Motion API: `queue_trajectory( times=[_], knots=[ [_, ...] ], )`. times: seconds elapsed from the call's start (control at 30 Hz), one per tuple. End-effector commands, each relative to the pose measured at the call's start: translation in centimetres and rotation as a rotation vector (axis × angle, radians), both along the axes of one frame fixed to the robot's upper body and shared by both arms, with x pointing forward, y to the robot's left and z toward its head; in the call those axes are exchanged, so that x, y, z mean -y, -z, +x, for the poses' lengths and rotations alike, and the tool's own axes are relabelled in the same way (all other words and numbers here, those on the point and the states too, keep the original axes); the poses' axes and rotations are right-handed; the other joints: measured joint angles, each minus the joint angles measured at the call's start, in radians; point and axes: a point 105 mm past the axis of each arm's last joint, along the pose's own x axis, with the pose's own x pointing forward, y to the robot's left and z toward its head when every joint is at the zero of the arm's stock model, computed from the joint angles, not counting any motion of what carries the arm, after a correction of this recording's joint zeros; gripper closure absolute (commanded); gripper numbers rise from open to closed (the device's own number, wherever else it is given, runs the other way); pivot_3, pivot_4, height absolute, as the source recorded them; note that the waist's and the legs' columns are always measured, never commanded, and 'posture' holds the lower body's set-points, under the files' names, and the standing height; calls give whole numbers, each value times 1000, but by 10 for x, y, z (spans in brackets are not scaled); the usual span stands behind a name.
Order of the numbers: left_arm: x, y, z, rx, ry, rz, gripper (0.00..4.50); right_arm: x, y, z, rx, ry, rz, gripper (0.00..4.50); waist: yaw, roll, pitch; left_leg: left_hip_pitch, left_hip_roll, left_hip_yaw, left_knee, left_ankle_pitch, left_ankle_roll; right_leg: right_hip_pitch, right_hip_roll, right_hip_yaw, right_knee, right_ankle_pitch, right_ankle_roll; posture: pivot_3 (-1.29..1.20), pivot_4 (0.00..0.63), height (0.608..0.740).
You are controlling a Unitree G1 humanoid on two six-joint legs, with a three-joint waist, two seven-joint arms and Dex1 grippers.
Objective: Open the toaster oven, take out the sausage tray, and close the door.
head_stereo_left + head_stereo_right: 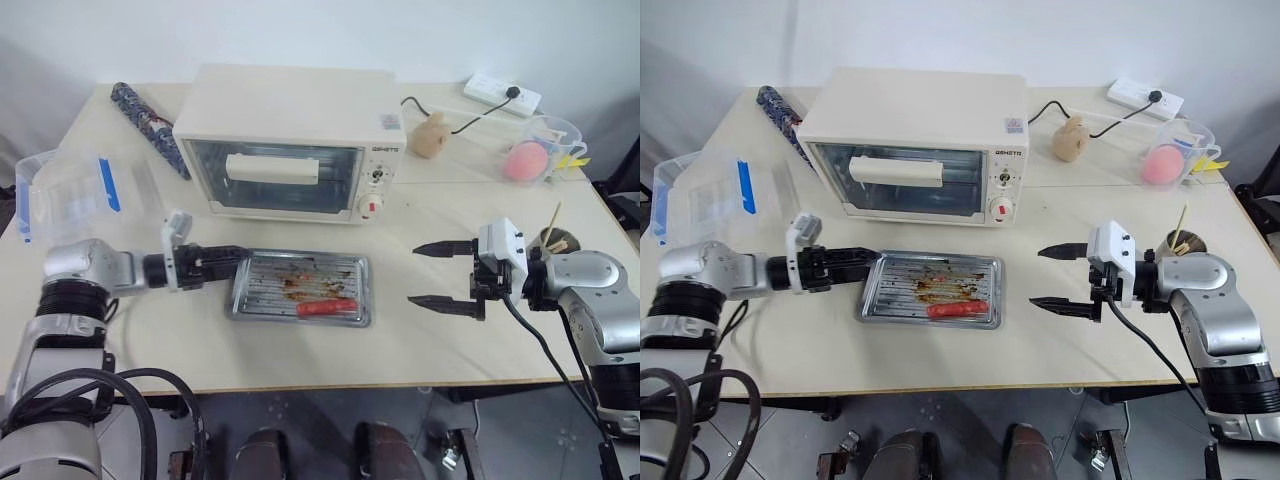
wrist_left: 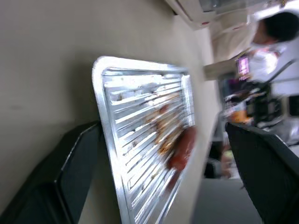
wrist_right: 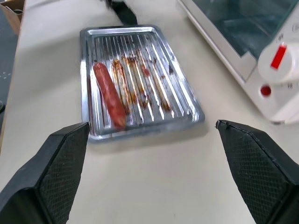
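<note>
A: Where does the sausage tray (image 1: 302, 288) lie?
B: Flat on the desk (image 1: 420, 340), just in front of the toaster oven (image 1: 290, 140), roughly midway between the desk's left and right edges. The red sausage (image 1: 327, 307) lies along the tray's near side. The door (image 1: 275, 176) is shut, its bar handle facing the desk's front edge.

A: And the grippers?
B: The left gripper (image 1: 222, 262) sits at the tray's left rim, fingers spread wide, one on either side of that rim; whether they touch it cannot be told. The right gripper (image 1: 440, 274) hangs right of the tray, jaws wide apart, holding nothing.

A: Any open room?
B: Bare desk runs between the tray's right rim and the right gripper, and along the front edge. A clear box with blue clips (image 1: 70, 193) sits near the left edge; a power strip (image 1: 502, 94) lies at the far right corner.

A: Any writing?
B: Small dark lettering on the oven's control panel, too small to read.
</note>
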Motion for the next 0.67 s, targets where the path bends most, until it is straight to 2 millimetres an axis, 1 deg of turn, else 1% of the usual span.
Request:
queue_trajectory(
  times=[0.03, 0.07, 0.1, 0.13, 0.2, 0.27, 0.3, 0.43, 0.57, 0.67],
  knots=[
    [-14, -25, -5, 352, 88, 75, 15, 3, -10, 3, 55, -14, -26, 0, -3, 0, 0, -1, 0, 0, 0, 0, 0, -1, 0, 0, 0, 0, 0, 0, 150, 740],
    [-16, -33, -8, 478, 110, 79, 15, 3, -10, 4, 58, -11, -28, 0, -4, 0, 0, -1, 0, 0, 0, 0, 0, 0, 0, 0, 0, 0, 0, 0, 150, 740],
    [-20, -36, -11, 619, 125, 148, 15, 4, -9, 5, 60, -8, -38, 0, -5, 0, 0, -1, 0, 1, 0, -1, 0, -1, -1, 0, -1, 0, 0, 0, 150, 740],
    [-24, -36, -15, 704, 129, 200, 15, 5, -7, 6, 59, -5, -52, 0, -6, -1, 1, -1, 0, 0, 1, -1, 0, -1, -1, 0, -1, 0, 0, 0, 150, 740],
    [-27, -30, -25, 754, 173, 250, 15, 7, -2, 7, 58, -2, -78, 0, -6, -2, 1, -1, 1, 0, 1, -1, 0, -1, -1, -1, -1, 0, 0, 0, 150, 740],
    [-31, -21, -40, 818, 242, 304, 15, 9, 7, 7, 48, 17, -97, 0, -5, -2, 1, -1, 0, 1, 1, -1, 1, -1, -1, -1, -1, 0, 0, 0, 150, 740],
    [-33, -18, -45, 839, 259, 318, 15, 10, 10, 7, 46, 25, -103, 0, -5, -2, 1, -1, 0, 1, 1, -1, 1, 0, -1, -1, -1, 0, 0, 0, 150, 740],
    [-45, 2, -65, 789, 328, 361, 15, 20, 29, 10, 54, 118, -126, 0, 0, -2, 1, -1, 0, 1, 1, -1, 1, -1, -1, -1, -1, 0, 0, 0, 150, 740],
    [-51, 2, -66, 790, 258, 364, 15, 28, 42, 7, 52, 221, -123, 0, 4, -2, 1, -1, 1, 1, 1, -2, 1, -1, -1, -1, -1, 0, 0, 0, 150, 740],
    [-52, 1, -66, 794, 226, 374, 15, 31, 44, 9, 67, 306, -87, 0, 6, -2, 1, -1, 1, 1, 1, -2, 1, -1, -1, 0, -1, 0, 0, 0, 150, 740]
  ],
)
